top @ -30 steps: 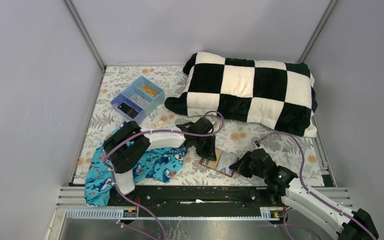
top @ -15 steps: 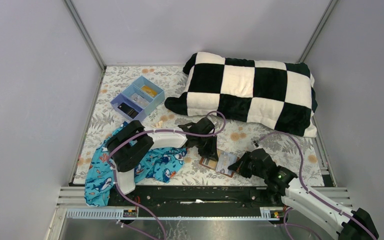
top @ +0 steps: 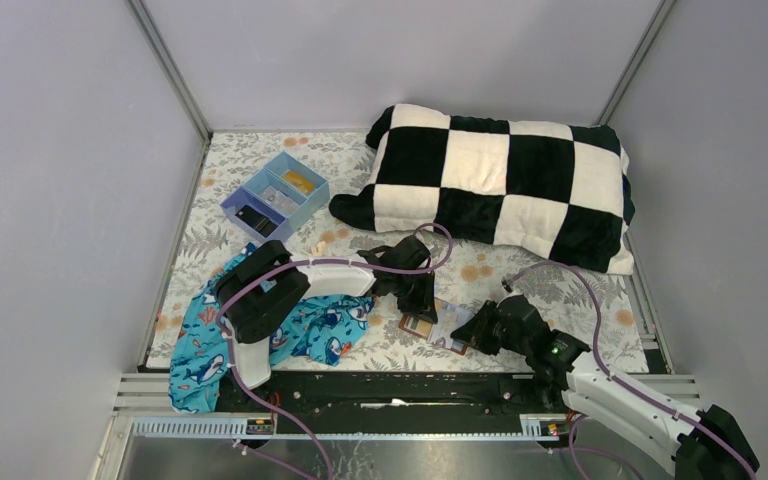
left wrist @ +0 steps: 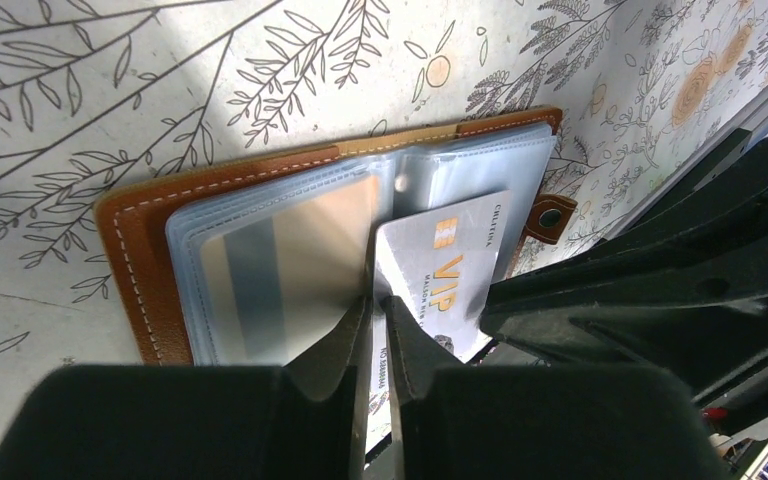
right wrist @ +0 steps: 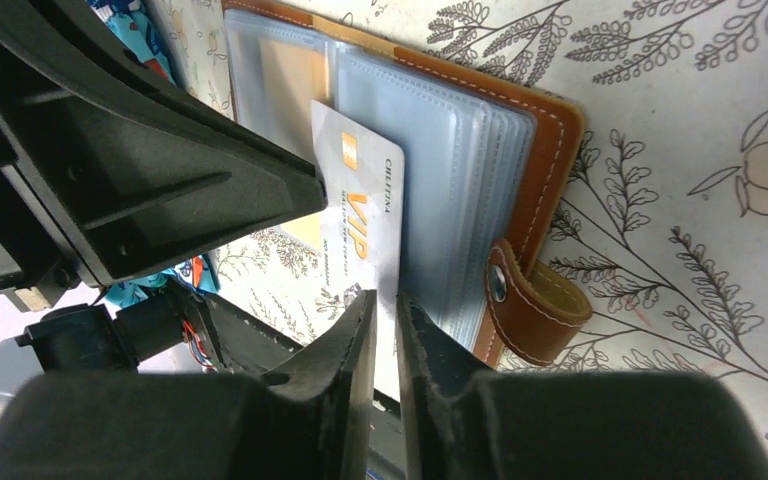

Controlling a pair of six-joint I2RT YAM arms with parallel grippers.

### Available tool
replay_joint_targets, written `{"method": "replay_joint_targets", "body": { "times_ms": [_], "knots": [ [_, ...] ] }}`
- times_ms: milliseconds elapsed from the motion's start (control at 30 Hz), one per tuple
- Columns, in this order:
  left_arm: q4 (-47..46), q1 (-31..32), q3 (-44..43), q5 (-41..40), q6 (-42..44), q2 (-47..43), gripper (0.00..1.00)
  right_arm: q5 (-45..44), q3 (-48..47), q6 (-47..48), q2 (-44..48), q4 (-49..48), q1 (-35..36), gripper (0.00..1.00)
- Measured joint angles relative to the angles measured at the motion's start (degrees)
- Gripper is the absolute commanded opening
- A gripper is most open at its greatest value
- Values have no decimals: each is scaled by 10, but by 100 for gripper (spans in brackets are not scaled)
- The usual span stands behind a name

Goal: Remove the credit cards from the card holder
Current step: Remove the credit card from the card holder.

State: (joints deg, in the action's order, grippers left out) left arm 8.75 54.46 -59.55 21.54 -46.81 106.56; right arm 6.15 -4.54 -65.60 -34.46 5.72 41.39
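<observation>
Crowding over one spot near the front edge of the flower-printed tablecloth [top: 480, 270], the two grippers almost meet nose to nose. The left gripper [left wrist: 377, 300] points down, its jaws a narrow slit apart, and the edge of a whitish plastic credit card marked VIP [left wrist: 450, 265] runs into that slit. I cannot tell whether the pads press on it. The right gripper [right wrist: 385, 300] comes in low from the card's other side, jaws likewise a slit apart around it, the grip just as unclear.

Directly beneath both sets of fingertips, the open brown leather card holder with clear plastic sleeves [left wrist: 125, 260] lies flat, the VIP card slanting across its fold. A tan card with a grey stripe [left wrist: 290, 260] sits in the sleeve just left of the left gripper. The holder's snap tab [right wrist: 535, 300] lies just right of the right gripper. Each gripper's black body hides part of the holder from the other's side.

Left of the left gripper, under its arm, lies a blue shark-print cloth [top: 330, 335]. Farther off on that side is a blue divided plastic tray [top: 254, 181], and beyond both grippers a black-and-white chequered pillow [top: 500, 180].
</observation>
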Motion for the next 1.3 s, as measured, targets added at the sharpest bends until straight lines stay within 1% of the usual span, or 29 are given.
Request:
{"method": "replay_joint_targets", "body": {
  "times_ms": [133, 233, 400, 500, 733, 967, 1133, 1300],
  "knots": [
    [0, 0, 0, 0, 0, 0, 13, 5, 0, 0, -1, -10, 0, 32],
    [0, 0, 0, 0, 0, 0, 13, 9, 1, -1, -5, -21, 0, 33],
    [-2, -1, 0, -2, 0, 1, 12, 17, 5, -2, -20, -45, 0, 33],
    [-5, -2, 0, -5, 0, 1, 12, 26, 11, -5, -28, -67, 0, 31],
    [-9, -3, 0, -9, 0, 0, 12, 29, 17, -10, -30, -83, 2, 31],
    [-9, -3, 0, -10, -1, 0, 13, 18, 42, -37, 21, -85, 3, 30],
    [-12, -3, 0, -17, -2, -1, 13, 4, 42, -54, 60, -77, 3, 30],
    [-12, -1, 0, -17, -2, -1, 12, -12, 42, -69, 77, -80, 3, 30]
  ]
}}
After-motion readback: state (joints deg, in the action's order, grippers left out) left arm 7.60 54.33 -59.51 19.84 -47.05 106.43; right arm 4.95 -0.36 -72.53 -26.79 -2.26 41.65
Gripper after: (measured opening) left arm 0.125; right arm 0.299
